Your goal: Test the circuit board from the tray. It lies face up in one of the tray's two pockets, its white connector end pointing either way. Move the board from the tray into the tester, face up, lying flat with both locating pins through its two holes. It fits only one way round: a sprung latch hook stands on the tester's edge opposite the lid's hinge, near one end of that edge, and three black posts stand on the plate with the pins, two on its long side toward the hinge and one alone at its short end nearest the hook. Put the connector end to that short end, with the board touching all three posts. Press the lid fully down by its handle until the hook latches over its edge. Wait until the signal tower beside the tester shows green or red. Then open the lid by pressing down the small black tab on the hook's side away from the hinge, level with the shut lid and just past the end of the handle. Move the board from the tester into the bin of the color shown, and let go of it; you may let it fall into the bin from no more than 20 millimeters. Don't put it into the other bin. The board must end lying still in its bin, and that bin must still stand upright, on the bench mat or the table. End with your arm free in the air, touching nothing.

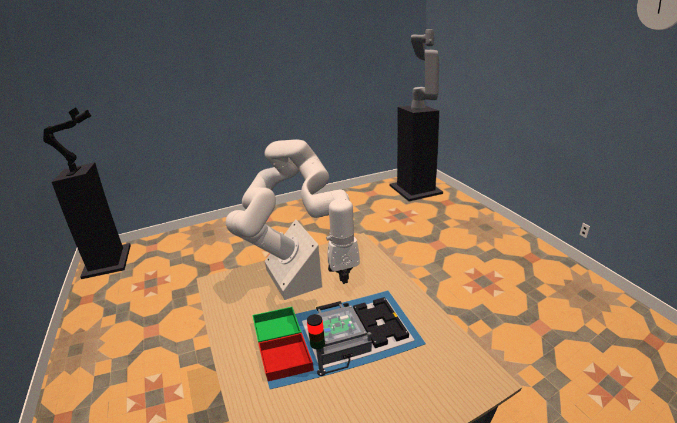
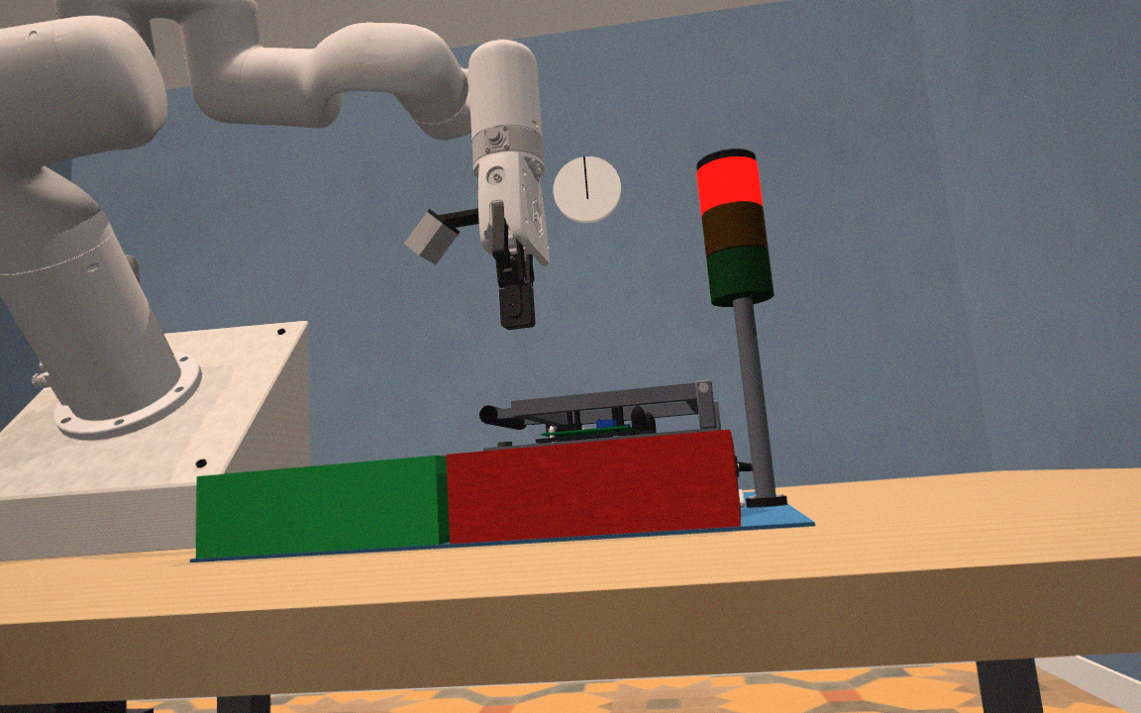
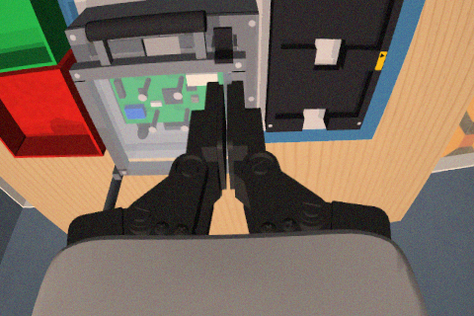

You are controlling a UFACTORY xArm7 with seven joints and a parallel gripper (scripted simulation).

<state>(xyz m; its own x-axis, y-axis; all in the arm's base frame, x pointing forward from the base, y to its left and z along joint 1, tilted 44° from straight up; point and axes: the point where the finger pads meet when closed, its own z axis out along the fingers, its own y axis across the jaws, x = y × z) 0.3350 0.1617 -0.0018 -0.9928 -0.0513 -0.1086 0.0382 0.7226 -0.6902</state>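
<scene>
The green circuit board [image 3: 165, 102] [image 1: 342, 331] lies in the tester under the shut clear lid [image 2: 614, 403]; its white connector end [image 3: 200, 79] points toward the handle [image 3: 145, 24]. The black latch tab [image 3: 224, 42] stands just past the handle's right end. The signal tower [image 2: 728, 181] shows red at its top. My gripper [image 2: 516, 316] is shut and empty, hanging well above the tester's handle side. It also shows in the wrist view [image 3: 225, 93] and in the top view [image 1: 344, 276].
The black tray [image 3: 330, 39] with both pockets empty lies right of the tester on the blue mat. The green bin [image 1: 277, 323] and the red bin [image 1: 285, 357] stand side by side left of the tester. The arm's grey base [image 1: 296, 260] stands behind.
</scene>
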